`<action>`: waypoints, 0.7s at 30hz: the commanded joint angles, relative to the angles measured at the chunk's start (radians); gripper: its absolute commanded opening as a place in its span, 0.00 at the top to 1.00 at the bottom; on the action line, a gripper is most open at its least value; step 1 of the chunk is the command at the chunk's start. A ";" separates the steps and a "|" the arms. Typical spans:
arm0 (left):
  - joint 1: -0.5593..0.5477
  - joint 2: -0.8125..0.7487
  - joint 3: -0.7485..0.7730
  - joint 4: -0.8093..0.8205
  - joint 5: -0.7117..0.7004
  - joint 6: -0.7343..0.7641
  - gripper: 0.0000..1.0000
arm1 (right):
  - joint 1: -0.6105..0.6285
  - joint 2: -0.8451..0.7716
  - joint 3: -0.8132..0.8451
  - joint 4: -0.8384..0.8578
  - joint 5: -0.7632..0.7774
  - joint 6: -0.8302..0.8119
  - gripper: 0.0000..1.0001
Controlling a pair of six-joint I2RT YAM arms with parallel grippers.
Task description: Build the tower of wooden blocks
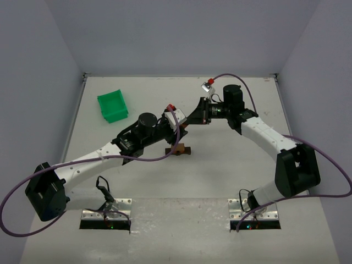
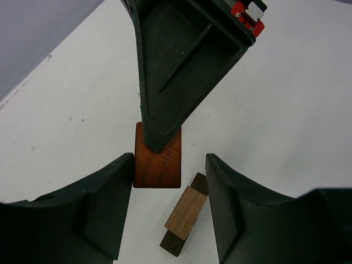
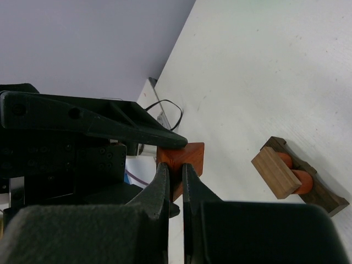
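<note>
- so the reddish block [image 2: 157,170] sat right between the fingers of the left end effector [image 2: 169,162], roughly mid-table [image 1: 220,170].
- the left end effector was about half open around it. one finger [image 2: 104,209] touched the block's side, and the other finger [image 2: 242,209] stood just apart from the opposite side, so it wasn't really squeezing.
- the right end effector [image 3: 175,168] reached in from the far right with its fingers pinched nearly together and the tips on the block's edge. it looked to me like this was the one gripping the block, though the tips hid the exact contact.
- the block hung well above the table, not resting on it.
- the wood block tower [image 1: 179,149] stood around the middle of the table. it was just beside the block and on the near side of both end effectors in the overhead view.
- the tower was a dark brown plank [image 3: 330,201] flat on the table, two reddish-orange rounded pieces [image 3: 302,181] side by side on it, and a pale wood block [image 3: 274,173] lying across them.
- both end effectors were apart from the tower itself.
- the green bin [image 1: 113,106] sat at the far left of the table, well apart from all that.
- purple cables [image 1: 8,209] looped out from both arms.
</note>
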 commanded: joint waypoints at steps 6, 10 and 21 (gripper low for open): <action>0.000 -0.046 0.016 0.033 0.014 0.000 0.59 | -0.013 -0.028 0.015 0.001 -0.014 -0.033 1.00; 0.000 -0.057 0.005 0.034 0.022 0.005 0.67 | -0.017 -0.027 0.016 0.005 -0.016 -0.033 1.00; 0.000 -0.056 -0.002 0.048 0.087 0.039 1.00 | -0.024 -0.037 0.015 0.020 -0.026 -0.038 0.90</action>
